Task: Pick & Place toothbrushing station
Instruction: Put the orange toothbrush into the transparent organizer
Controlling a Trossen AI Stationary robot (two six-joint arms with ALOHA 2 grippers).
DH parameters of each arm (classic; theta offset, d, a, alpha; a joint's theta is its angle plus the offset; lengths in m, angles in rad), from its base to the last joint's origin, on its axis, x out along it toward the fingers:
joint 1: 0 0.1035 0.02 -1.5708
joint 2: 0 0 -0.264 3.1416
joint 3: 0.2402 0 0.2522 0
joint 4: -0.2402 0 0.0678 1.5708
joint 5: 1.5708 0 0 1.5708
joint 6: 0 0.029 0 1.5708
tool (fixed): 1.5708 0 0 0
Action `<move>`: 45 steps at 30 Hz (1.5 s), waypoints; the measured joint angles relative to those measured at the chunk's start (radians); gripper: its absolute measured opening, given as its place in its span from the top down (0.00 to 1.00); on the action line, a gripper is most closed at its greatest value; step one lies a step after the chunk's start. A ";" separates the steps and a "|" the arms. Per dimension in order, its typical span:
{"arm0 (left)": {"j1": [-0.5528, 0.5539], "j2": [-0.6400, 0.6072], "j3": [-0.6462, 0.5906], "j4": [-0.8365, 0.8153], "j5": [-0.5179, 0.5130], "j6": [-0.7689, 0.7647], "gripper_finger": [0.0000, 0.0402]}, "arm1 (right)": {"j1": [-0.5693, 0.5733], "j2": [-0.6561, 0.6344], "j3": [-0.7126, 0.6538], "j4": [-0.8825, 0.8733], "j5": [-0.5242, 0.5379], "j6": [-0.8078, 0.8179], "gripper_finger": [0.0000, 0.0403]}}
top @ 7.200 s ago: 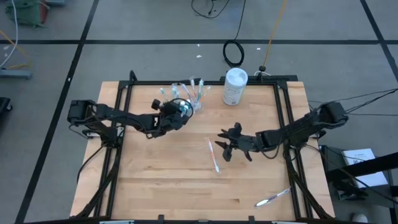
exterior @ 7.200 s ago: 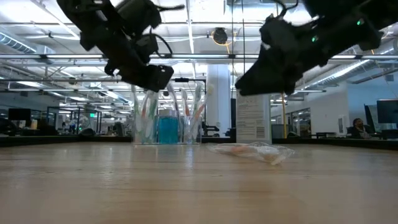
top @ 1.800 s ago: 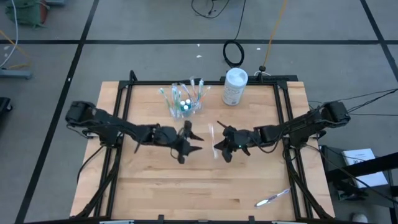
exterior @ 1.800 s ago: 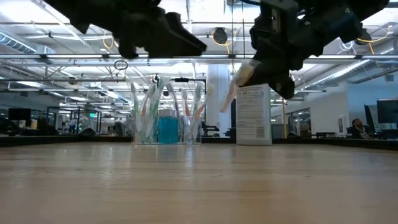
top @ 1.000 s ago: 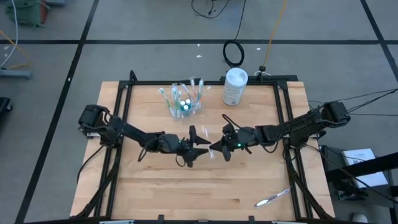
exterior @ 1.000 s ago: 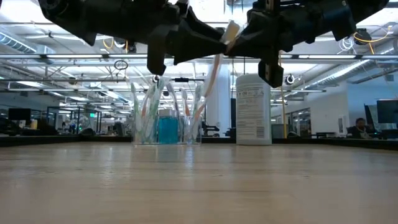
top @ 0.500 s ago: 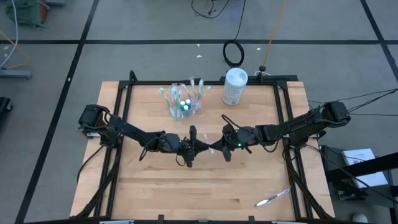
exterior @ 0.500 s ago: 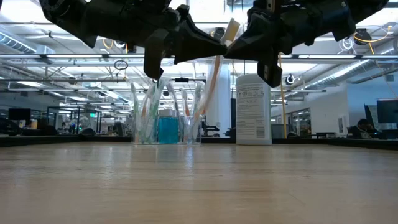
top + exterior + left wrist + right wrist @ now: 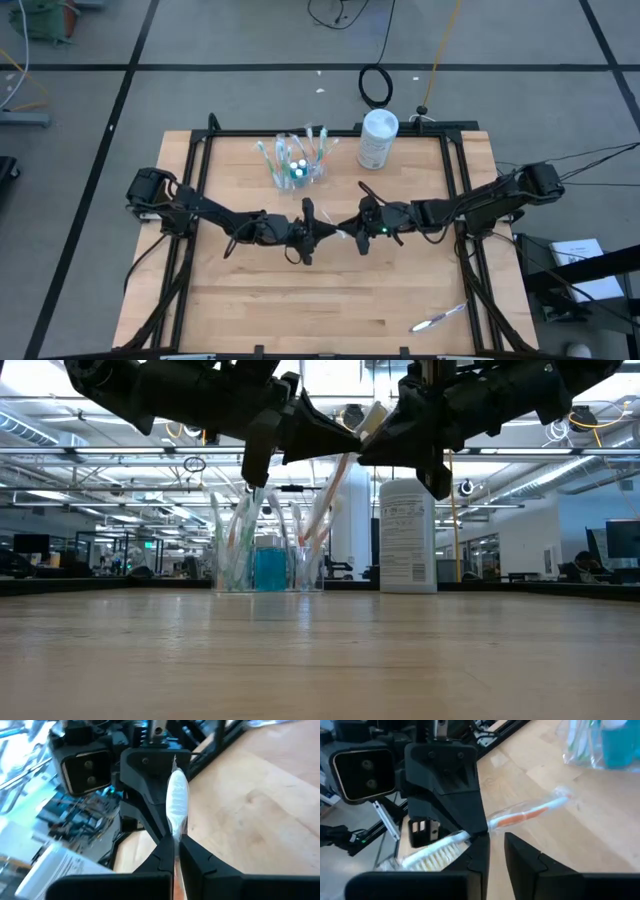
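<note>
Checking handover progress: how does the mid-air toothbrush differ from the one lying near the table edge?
The orange-handled wrapped toothbrush hangs tilted above mid-table, between left end effector and right end effector; the pale slim toothbrush lies flat, untouched. Both are outside the clear plastic cup.

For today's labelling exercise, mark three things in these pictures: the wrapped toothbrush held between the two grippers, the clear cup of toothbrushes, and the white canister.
wrapped toothbrush [image 9: 527, 815], right wrist view, on its orange handle.
clear cup [image 9: 298, 170], high view, on its rim.
white canister [image 9: 406, 535], low view, on its label.

One camera looks straight down, one level across the table, wrist cameras face each other closely.
</note>
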 joint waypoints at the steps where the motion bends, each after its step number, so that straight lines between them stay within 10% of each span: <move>1: 0.000 0.000 0.000 0.003 -0.009 -0.014 0.98 | -0.001 -0.005 0.000 -0.003 0.002 -0.010 0.87; 13: 0.006 0.000 0.003 0.019 0.004 -0.067 0.97 | -0.065 -0.142 0.002 -0.096 -0.002 -0.112 0.84; 21: 0.020 -0.011 0.002 0.085 -0.213 -0.079 0.99 | -0.098 -0.209 -0.005 -0.237 0.073 -0.334 0.84; 30: 0.196 -0.122 0.002 0.149 -0.114 -0.281 0.99 | -0.136 -0.213 -0.137 -0.264 0.398 -0.324 0.84; 36: 0.396 -0.082 0.001 0.159 0.055 -0.632 0.99 | -0.203 -0.214 -0.158 -0.242 0.415 -0.244 0.84; 45: 0.435 0.058 0.000 0.405 -0.057 -0.547 0.99 | -0.218 -0.214 -0.158 -0.184 0.412 -0.285 0.84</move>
